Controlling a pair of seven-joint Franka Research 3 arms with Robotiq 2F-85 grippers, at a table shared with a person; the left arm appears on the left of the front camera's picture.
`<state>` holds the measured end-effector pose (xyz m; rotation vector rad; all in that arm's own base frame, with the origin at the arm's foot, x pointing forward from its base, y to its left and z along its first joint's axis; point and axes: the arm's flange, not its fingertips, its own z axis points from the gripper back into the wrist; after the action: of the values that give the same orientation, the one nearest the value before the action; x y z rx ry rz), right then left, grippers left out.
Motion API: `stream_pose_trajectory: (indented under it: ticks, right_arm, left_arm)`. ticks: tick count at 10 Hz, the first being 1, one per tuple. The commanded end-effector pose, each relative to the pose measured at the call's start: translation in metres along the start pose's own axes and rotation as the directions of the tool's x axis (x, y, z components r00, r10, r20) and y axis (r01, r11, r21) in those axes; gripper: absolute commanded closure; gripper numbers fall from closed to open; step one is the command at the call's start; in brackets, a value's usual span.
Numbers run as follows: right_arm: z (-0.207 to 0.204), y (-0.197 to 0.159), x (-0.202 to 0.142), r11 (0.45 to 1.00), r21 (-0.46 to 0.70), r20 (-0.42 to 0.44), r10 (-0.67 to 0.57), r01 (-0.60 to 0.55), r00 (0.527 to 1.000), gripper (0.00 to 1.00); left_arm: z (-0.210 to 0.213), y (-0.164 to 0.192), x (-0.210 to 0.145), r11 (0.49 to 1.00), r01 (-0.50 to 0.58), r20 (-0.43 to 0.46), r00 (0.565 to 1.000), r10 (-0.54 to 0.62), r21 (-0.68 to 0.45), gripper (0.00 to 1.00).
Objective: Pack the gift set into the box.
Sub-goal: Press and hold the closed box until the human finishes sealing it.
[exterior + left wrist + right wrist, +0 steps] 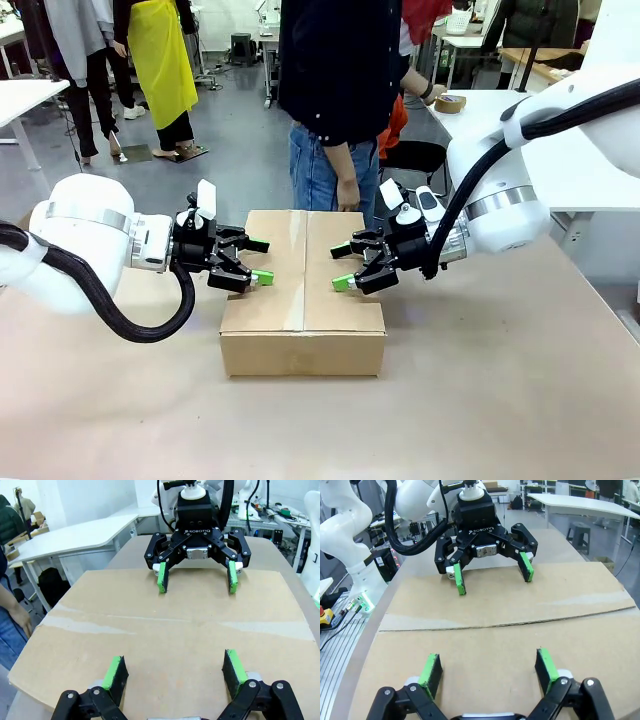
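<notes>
Sitting closed in the middle of the table [480, 400], the box [303, 290] — flaps folded flat, one seam running down the top from far edge to near. Facing each other across that top from opposite ends: the left gripper [262, 261] coming in from the left side, the right gripper [341, 267] from the right, both with jaws spread wide and holding nothing. Hovering low over the flaps, green pads pointing inward across the cardboard; impossible to tell whether touching it or just clear of it. Seeing, from the left wrist, its own fingers [115, 672] apart over the near flap and the other claw open at the far edge; the same picture mirrored from the right wrist, own fingers [431, 669] parted, seam crossing between the two claws. Standing at the far side, a person [335, 90] with one hand [348, 195] hanging just behind the back edge. Gift set probably already inside, going by the shut flaps — not checkable from here. Judging the step as closing or pressing down the flaps, so late in the task. Calling next for even pressure from both claws near the seam, keeping the flaps from springing up.
</notes>
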<state>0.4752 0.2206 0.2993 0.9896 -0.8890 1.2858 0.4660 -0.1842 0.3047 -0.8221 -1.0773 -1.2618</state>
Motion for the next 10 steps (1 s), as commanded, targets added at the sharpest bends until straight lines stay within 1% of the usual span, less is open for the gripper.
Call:
stream_pose_trajectory:
  ticks: [1, 10]
  right_arm:
    - [-0.0006, 0.0010, -0.0021, 1.000, -0.004, -0.010, 0.001, -0.001, 1.000, 0.00]
    - [-0.0006, 0.0010, -0.0021, 1.000, -0.004, -0.010, 0.001, -0.001, 1.000, 0.00]
  left_arm:
    - [0.0002, -0.0013, -0.0027, 1.000, 0.018, 0.010, 1.000, -0.018, 0.015, 0.00]
    - [0.0002, -0.0013, -0.0027, 1.000, 0.018, 0.010, 1.000, -0.018, 0.015, 0.00]
